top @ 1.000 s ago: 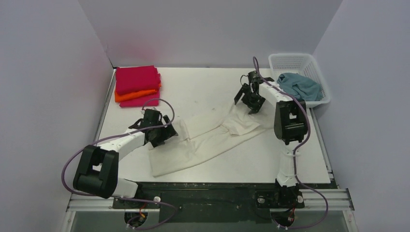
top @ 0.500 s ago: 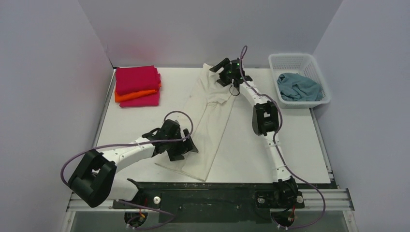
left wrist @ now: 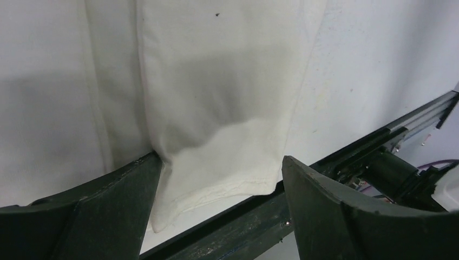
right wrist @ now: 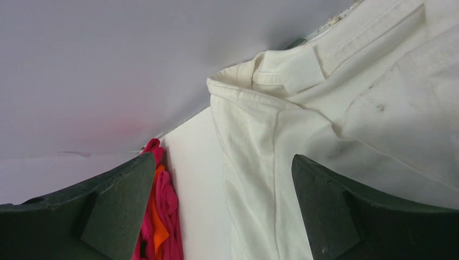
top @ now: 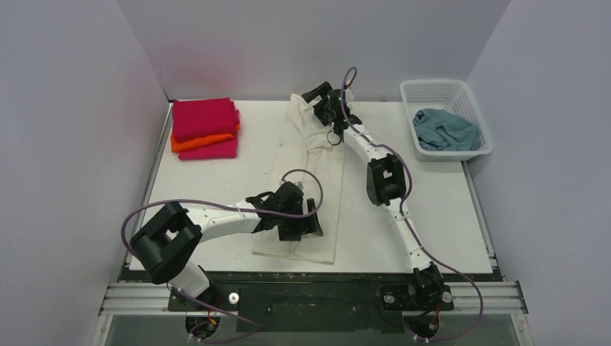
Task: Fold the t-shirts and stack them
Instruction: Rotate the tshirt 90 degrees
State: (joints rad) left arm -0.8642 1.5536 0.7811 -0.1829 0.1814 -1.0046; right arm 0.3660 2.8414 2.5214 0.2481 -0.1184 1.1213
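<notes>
1. Because the cream t-shirt [top: 310, 155] lies as one long, narrow strip on the tabletop [top: 216, 180], its long axis runs from near to far, just left of centre.
2. The left hand [left wrist: 219, 160] hovers over the near hem, its fingers spread wide and gripping nothing. The cloth lies flat beneath them.
3. The right hand [right wrist: 224, 160] is over the far collar end, likewise spread wide and empty.
4. Each hand has one short end right under it, so an end-to-end fold would likely carry one end toward the other along that axis.
5. The pink and orange stack [top: 204, 126] sits far left, and the grey-blue t-shirt [top: 445, 128] lies in the basket [top: 439, 88] far right.
</notes>
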